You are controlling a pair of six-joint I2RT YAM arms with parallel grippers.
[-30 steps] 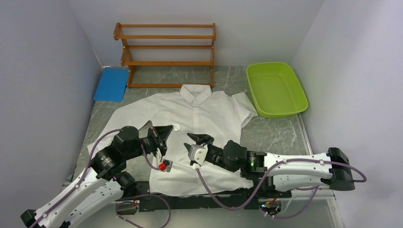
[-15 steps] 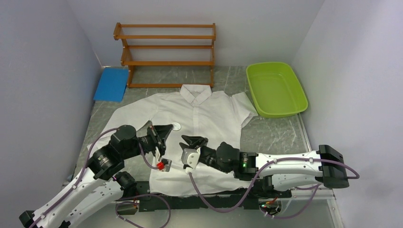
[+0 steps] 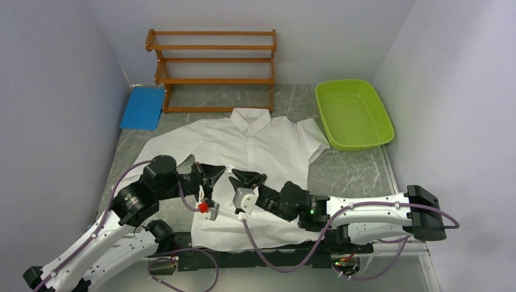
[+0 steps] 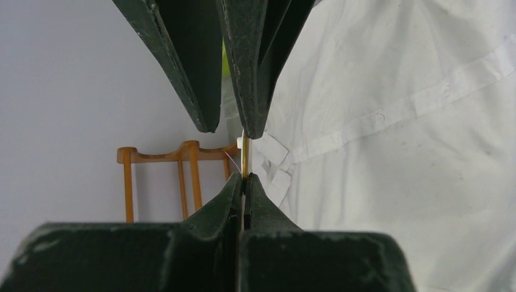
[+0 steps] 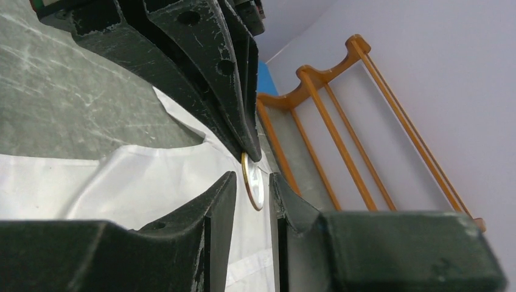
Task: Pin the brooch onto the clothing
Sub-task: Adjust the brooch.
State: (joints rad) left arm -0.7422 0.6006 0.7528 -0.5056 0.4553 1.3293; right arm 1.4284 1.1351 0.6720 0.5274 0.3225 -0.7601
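The clothing, a white collared shirt [image 3: 268,146], lies flat on the table with its collar toward the back. Above its right chest my left gripper [image 3: 214,172] is shut on the brooch [image 4: 244,159], a thin gold-rimmed white disc seen edge-on just past its tips. My right gripper [image 3: 239,177] faces the left one tip to tip. In the right wrist view the brooch [image 5: 254,190] hangs between my right gripper's [image 5: 252,176] two fingers with a gap on each side; its jaws are open. From above, the left fingers [image 5: 207,73] pinch the disc's top.
A wooden rack [image 3: 213,67] stands at the back, a blue pad [image 3: 142,107] to its left and a green tub [image 3: 353,115] at the back right. Grey walls close in both sides. A red fitting [image 3: 207,211] hangs on the left arm's cable.
The right gripper has slid left to meet the left gripper, and its jaws have narrowed around the brooch. The left gripper has kept hold of the brooch, shifting slightly nearer.
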